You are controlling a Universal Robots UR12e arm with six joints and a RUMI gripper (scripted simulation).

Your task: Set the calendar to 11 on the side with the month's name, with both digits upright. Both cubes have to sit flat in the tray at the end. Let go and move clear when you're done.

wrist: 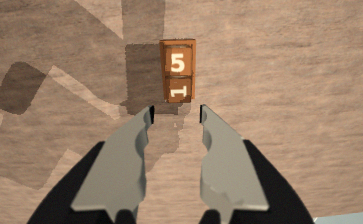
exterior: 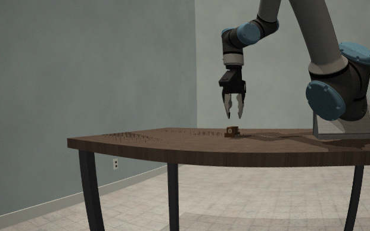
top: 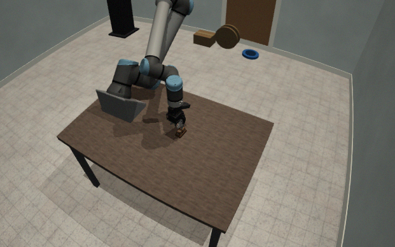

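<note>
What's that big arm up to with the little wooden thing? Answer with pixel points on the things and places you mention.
It seems to be setting a small cube calendar. The gripper (top: 179, 127) (exterior: 234, 118) (wrist: 177, 106) hovers open above the table (top: 201, 159) (exterior: 158, 143) (wrist: 292, 100), holding nothing. Two number cubes sit in the tray (wrist: 193, 75) below, showing 5 and a sideways 1 on top.
</note>
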